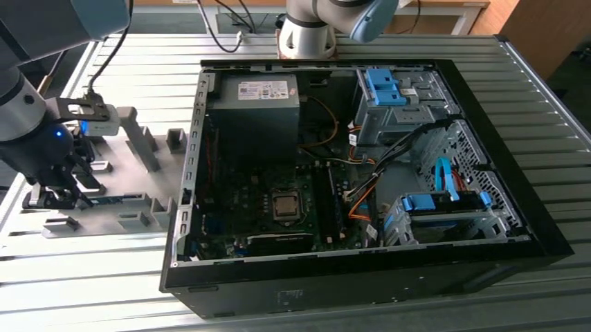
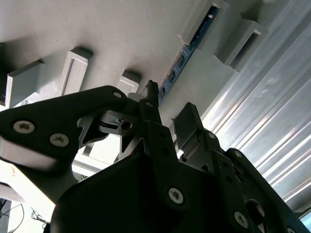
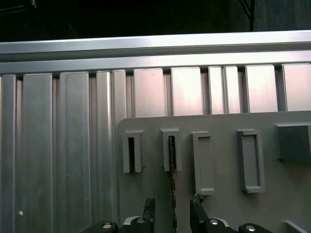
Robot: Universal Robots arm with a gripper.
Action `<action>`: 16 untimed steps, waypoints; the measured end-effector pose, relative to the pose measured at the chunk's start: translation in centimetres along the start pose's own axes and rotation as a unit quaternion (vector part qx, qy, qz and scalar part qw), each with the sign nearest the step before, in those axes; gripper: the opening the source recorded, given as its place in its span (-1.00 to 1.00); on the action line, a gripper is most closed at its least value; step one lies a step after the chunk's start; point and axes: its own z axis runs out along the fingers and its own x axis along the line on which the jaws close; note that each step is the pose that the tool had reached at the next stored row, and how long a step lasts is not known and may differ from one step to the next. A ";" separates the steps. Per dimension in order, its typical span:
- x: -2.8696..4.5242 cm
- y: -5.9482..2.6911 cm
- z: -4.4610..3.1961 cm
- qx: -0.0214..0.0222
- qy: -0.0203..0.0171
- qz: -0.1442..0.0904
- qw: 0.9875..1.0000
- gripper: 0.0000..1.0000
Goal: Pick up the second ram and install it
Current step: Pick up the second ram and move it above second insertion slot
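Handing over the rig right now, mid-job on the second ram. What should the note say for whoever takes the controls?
Gripper: open, with a finger on either side of the second ram and not closed on it.
Second ram: standing on edge in a slot of the grey holder tray, to the exterior view's left of the open computer case.
Done: gripper is positioned over the stick.
Not yet done: grasp, lift, and installation in the case.
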 end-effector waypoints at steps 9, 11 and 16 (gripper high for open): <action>0.00 -0.01 0.16 0.000 0.000 0.000 1.000 -0.17; 0.01 -0.01 0.34 0.000 0.000 0.000 1.000 -0.17; 0.04 -0.03 1.07 0.000 0.000 0.000 1.000 -0.17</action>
